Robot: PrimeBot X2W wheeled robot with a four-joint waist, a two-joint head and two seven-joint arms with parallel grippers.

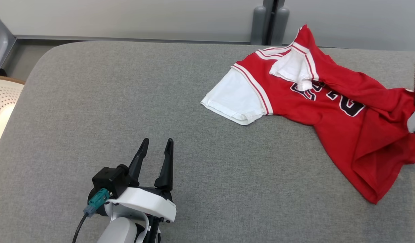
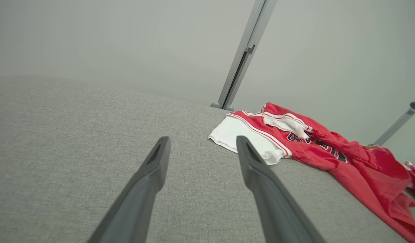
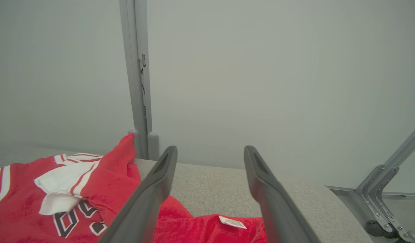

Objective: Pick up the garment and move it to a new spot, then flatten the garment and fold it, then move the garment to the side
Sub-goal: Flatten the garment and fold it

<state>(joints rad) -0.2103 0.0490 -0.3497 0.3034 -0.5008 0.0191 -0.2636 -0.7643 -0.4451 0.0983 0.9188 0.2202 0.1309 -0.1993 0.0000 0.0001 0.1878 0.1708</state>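
- left gripper (image 1: 158, 141): fingers spread, empty, over bare grey table (image 1: 92, 101)
- garment (image 1: 329, 111): red jersey, white sleeves, crumpled at the table's far right, well apart from left gripper; lettering partly hidden by folds
- right gripper (image 3: 210, 148): fingers parted, holding nothing, over the garment's right end; cut off by the head view's edge

- We log the left gripper (image 1: 157, 141): two long, dark, tapered fingers (image 1: 166, 162) on a white shell (image 1: 146, 201).
- Black block (image 1: 109, 177), teal connector (image 1: 98, 199), dark cable (image 1: 78, 230).
- Right gripper (image 3: 210, 150): same dark build.
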